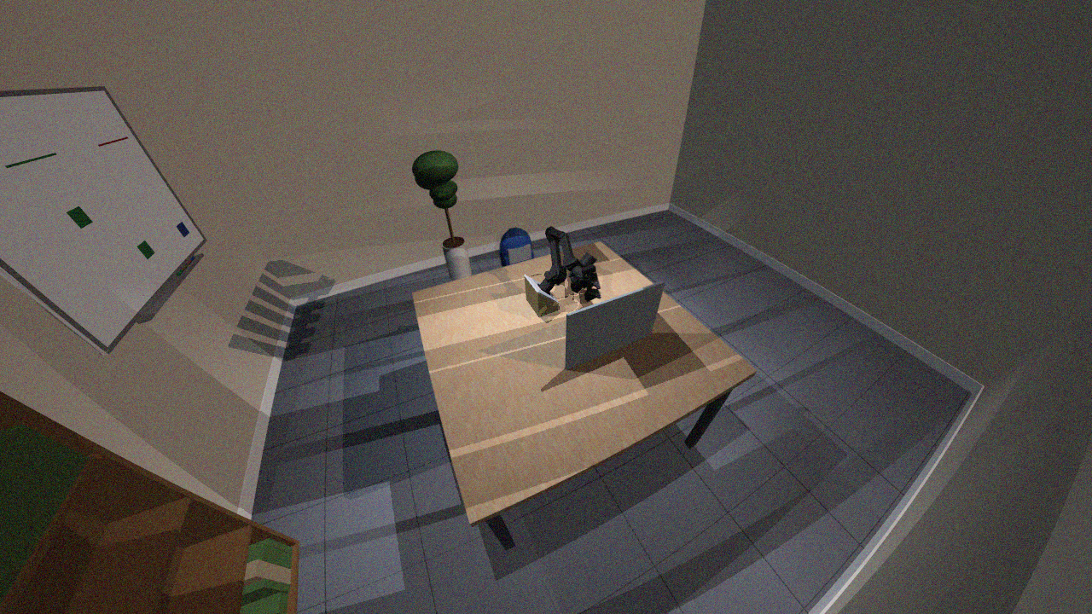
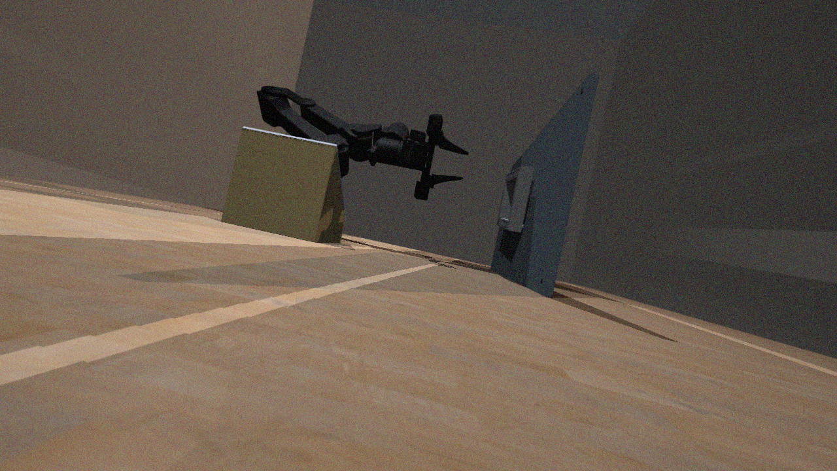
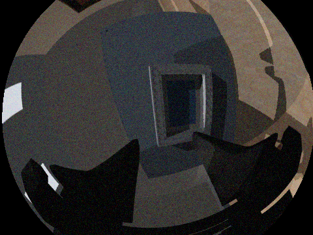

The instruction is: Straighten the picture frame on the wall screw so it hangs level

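Observation:
The picture frame (image 2: 520,201) (image 3: 182,69) is grey with a dark blue picture and hangs on the upright blue-grey board (image 1: 611,332) (image 2: 564,175) (image 3: 130,49). In the top view the board hides it. In the wrist view the table side lies to the right, and the lens distortion makes the frame's tilt hard to judge. The screw and the notched strip are hidden. My gripper (image 2: 464,165) (image 3: 166,140) is open and empty. It points at the board, in front of the frame with a gap between, its fingertips about level with the frame's upper edge in the exterior view.
An olive wedge-shaped block (image 1: 538,299) (image 2: 274,187) stands beside the arm on the wooden table (image 1: 496,458) (image 2: 351,375). A potted plant (image 1: 436,168) and a blue rounded object (image 1: 516,240) are behind the table. A whiteboard (image 1: 68,282) hangs on the wall to the left.

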Controlling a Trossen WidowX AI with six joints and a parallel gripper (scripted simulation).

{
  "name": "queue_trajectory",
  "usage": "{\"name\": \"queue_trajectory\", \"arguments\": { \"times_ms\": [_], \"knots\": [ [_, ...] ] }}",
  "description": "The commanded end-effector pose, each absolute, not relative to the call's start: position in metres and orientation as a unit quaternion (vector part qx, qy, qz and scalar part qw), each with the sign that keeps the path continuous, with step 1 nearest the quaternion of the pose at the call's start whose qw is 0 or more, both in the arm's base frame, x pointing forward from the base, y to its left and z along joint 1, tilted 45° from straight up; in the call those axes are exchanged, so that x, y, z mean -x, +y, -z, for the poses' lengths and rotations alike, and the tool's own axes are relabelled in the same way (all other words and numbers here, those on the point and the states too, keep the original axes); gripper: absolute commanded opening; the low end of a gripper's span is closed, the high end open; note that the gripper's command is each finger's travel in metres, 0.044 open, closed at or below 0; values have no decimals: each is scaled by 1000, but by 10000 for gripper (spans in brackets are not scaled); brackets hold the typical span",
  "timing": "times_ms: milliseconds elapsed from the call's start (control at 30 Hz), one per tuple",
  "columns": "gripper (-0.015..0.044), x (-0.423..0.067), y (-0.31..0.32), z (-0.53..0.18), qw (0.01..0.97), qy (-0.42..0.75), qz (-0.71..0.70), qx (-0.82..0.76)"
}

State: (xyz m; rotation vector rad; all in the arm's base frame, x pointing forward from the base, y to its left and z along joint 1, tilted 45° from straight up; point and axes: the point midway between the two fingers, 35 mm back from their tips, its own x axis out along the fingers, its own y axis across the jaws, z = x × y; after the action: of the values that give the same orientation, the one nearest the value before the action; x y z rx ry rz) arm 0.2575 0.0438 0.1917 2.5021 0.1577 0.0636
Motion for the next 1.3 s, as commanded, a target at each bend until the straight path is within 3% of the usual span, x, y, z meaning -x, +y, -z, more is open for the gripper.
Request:
{"name": "queue_trajectory", "arguments": {
  "times_ms": [0, 367, 800, 1267],
  "knots": [
    [260, -257, 44, -189, 315, 58, -22, -947],
    [260, -265, 45, -192, 315, 58, -22, -947],
    [260, -336, 54, -190, 315, 57, -24, -947],
    [260, -337, 54, -190, 315, 57, -24, -947]
  ]
}}
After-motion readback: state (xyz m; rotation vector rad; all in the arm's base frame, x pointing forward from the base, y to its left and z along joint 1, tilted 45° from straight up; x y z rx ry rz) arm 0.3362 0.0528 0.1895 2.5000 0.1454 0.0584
